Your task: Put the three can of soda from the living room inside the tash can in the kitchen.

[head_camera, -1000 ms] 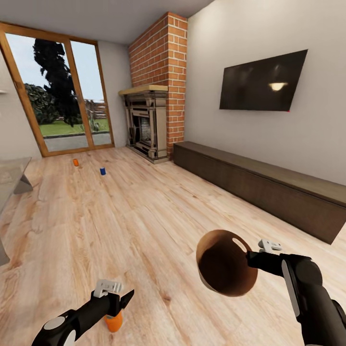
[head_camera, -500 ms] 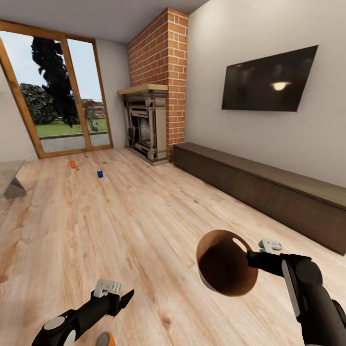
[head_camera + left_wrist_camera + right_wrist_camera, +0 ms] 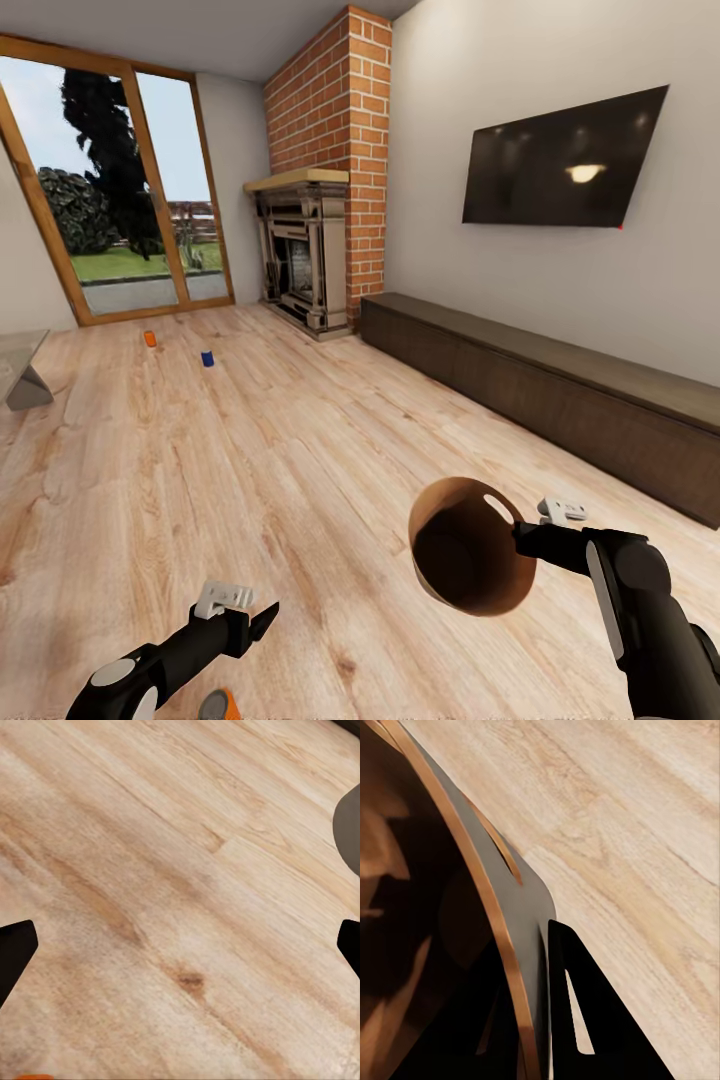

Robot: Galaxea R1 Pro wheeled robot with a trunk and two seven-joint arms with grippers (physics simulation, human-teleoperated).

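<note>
1. Both arms are glossy black with rounded links.
2. The left arm (image 3: 150, 665) bears a grey disc at its joint.
3. Each wrist carries a small white bracket (image 3: 222, 598).
4. The hand fingers (image 3: 15, 952) are black and pointed.

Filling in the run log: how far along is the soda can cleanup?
Done: nothing binned. In hand: right end effector grips the trash can rim; it looks empty. Left end effector is open. Left: orange can, blue can, another orange can on the floor.

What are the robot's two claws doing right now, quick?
Left gripper: open, holding nothing, above the light wood plank floor.
Right gripper: shut on the rim of the round brown bin, carried tilted off the floor.
</note>
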